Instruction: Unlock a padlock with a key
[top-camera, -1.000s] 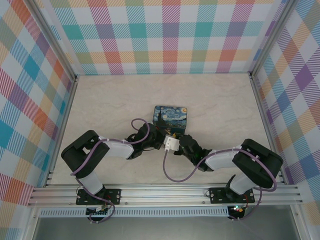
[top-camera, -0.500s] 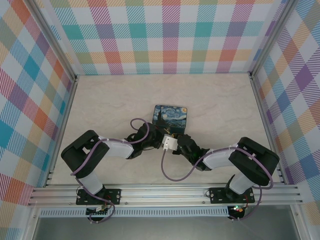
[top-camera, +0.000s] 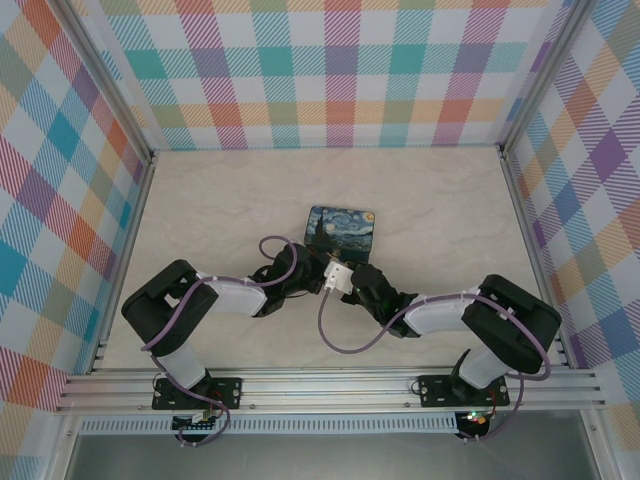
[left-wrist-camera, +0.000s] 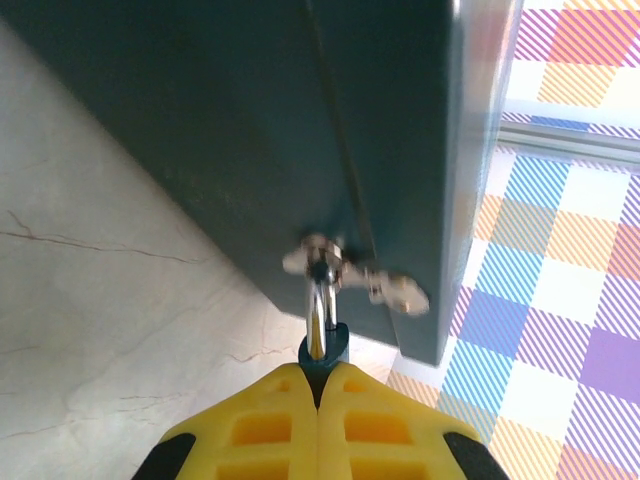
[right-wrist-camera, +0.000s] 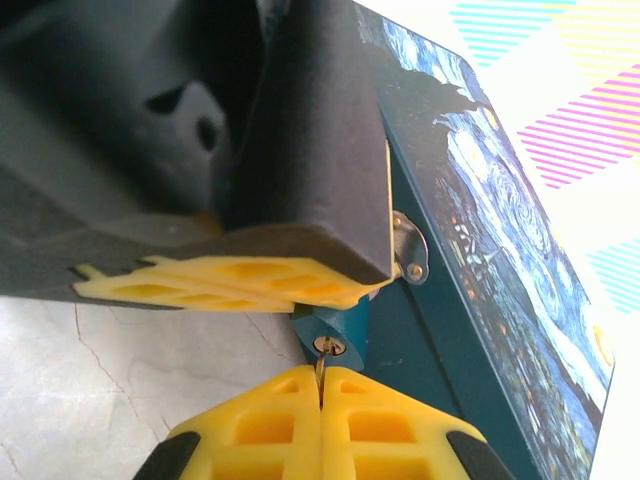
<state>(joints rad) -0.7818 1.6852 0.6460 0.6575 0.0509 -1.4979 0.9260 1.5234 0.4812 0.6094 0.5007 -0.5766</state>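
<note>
The teal padlock hangs by its silver shackle from the hasp on the front of the blue painted tin box. My left gripper is shut on the padlock's body, and its yellow fingers also show from the right wrist. Just below it, my right gripper is shut on the thin key. The key's tip sits in the brass keyhole. Most of the key is hidden between the pads.
The tin box lies flat in the middle of the marble table, and both arms meet at its near edge. Checkered walls close in the left, back and right sides. A purple cable loops below the right wrist.
My right gripper has moved forward and left toward the box front, bringing the key up to the padlock, and its jaws have closed on the key. The left arm has stayed put.
</note>
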